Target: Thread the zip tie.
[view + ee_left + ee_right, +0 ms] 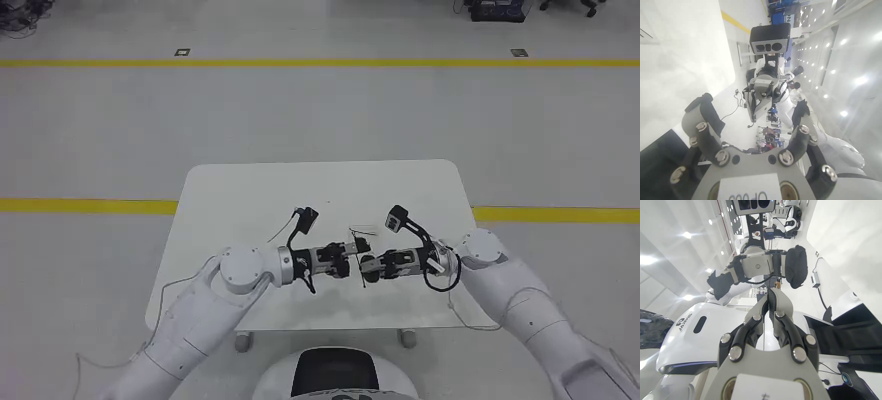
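The right hand (770, 294) is closed on the thin black zip tie (763, 336), pinched between its fingers above the worktop (230, 200). Facing it, close by, the left hand (343, 264) has its fingers spread wide.

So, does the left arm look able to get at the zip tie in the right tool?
Probably yes. The left tool is open and faces the right tool, which is shut on the zip tie. The strip sticks out between them above the table, with nothing in the way.

Thin black zip tie (356, 243), roughly upright
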